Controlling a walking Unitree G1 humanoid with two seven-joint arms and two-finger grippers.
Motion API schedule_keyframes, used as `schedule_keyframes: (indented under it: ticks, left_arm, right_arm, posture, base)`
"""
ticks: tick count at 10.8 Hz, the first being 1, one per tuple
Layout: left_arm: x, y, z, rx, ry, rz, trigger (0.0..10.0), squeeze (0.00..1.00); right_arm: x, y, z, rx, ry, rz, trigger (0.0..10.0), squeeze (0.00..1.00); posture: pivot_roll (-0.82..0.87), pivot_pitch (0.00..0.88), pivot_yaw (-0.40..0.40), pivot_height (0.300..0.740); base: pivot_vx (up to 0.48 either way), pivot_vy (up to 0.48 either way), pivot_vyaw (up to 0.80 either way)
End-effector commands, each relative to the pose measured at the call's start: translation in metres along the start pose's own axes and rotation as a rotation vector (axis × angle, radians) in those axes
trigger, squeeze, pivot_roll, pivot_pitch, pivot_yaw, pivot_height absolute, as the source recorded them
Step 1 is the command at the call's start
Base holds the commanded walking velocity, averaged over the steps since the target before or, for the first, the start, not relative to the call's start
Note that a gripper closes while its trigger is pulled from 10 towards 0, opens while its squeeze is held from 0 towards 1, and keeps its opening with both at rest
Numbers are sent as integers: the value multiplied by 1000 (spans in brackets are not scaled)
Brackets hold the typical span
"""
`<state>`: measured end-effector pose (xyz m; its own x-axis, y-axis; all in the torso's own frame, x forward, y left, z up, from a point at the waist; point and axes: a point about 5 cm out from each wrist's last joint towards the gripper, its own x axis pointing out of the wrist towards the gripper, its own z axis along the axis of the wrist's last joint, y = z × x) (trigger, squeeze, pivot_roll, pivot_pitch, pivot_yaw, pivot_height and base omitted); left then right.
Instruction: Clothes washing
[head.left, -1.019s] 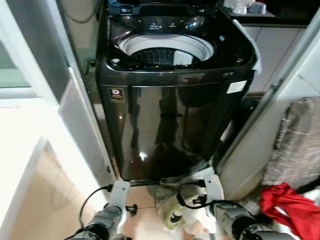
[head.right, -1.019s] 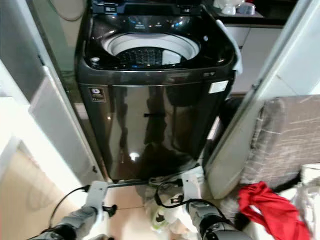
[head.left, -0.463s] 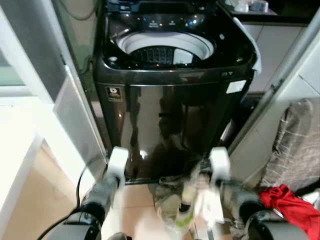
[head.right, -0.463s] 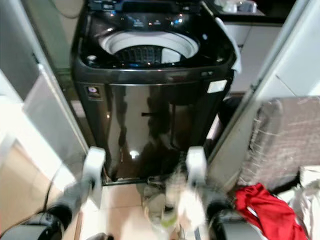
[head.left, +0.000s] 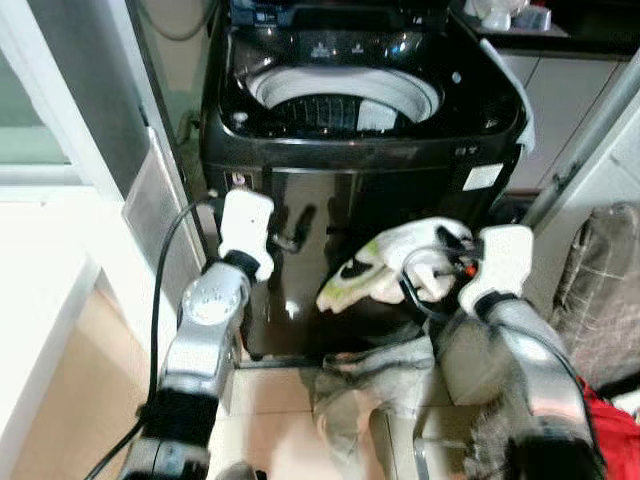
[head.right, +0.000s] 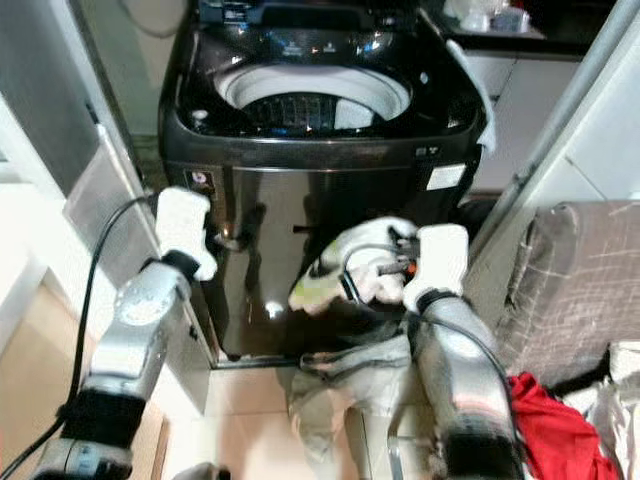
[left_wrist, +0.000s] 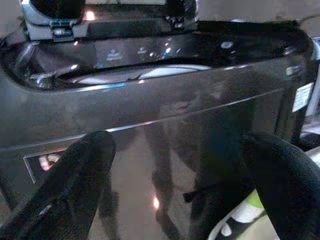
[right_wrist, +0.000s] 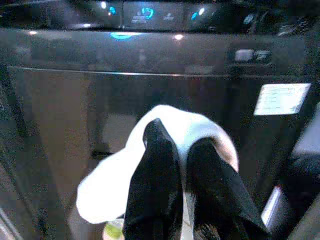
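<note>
A glossy black top-loading washing machine (head.left: 365, 150) stands with its lid up, its white-rimmed drum (head.left: 345, 100) exposed and small blue lights glowing on the control panel (right_wrist: 145, 12) at the back. A white label (head.left: 482, 176) sits on the upper corner of its dark front panel, on the robot's right.

The right pincer (right_wrist: 180, 165) is raised in front of that panel, below the machine's top edge, its two black fingers (right_wrist: 155, 180) clenched close together on a white cloth garment with lime-green and black markings (head.left: 385, 265). The garment hangs off the fingertips, draping toward the robot's left, with its green-marked end lowest; it is clear of the floor and has not reached the drum. A black cable (head.left: 420, 290) loops beside the right wrist.

The left pincer (left_wrist: 175, 180) is held up near the front of the machine on the robot's left, its fingers (left_wrist: 75, 175) spread wide apart and grasping nothing, pointed at the dark panel.

On the tiled floor (head.left: 270, 410) at the foot of the machine lies a crumpled grey garment (head.left: 370, 380). Further to the robot's right, a bright red cloth (head.right: 555, 425) lies low beside a beige checked fabric (head.right: 585, 270).
</note>
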<state>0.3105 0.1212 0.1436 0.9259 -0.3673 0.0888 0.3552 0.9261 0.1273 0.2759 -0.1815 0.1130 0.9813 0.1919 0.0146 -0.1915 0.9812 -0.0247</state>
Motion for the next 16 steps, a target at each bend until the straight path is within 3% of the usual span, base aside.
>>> schedule_keyframes:
  ticks: [1,2,3,4,5,7,11,14,16]
  left_arm:
    - [-13,0,3,26,22,-25,10000,0]
    - [-23,-1,13,32,-8,-47,10000,0]
    - [-29,-2,55,15,-139,-62,10000,0]
    - [-23,4,73,-36,-177,7,10000,0]
    - [-23,3,75,-47,-180,21,10000,0]
    - [-34,6,55,-18,-97,75,10000,0]
    - [-54,23,25,-134,37,240,10000,0]
    - [-47,15,47,-46,-55,185,10000,0]
    - [-40,12,64,15,-133,147,10000,0]
  right_arm:
    - [-12,0,12,-8,-33,5,10000,0]
    - [-19,3,17,-4,-42,15,10000,0]
    - [-16,10,31,29,-90,24,10000,0]
    - [-3,15,49,55,-152,10,10000,0]
    - [0,17,55,57,-166,18,10000,0]
    - [-1,16,52,60,-140,14,10000,0]
    - [1,14,41,73,-107,17,10000,0]
    - [11,22,56,37,-183,34,10000,0]
    - [21,19,80,13,-277,1,10000,0]
  posture:
    - [-95,0,-26,732]
    - [-98,0,-24,732]
    - [-85,0,-28,732]
    - [-75,0,-38,732]
    - [-69,0,-42,732]
    - [-55,0,-52,732]
    - [-46,0,-51,732]
    - [-39,0,-44,732]
    - [-43,0,-32,732]
  base:
    - [0,0,0]
    - [0,0,0]
    - [0,0,0]
    - [0,0,0]
    - [0,0,0]
    - [0,0,0]
    - [0,0,0]
    - [0,0,0]
    - [409,0,0]
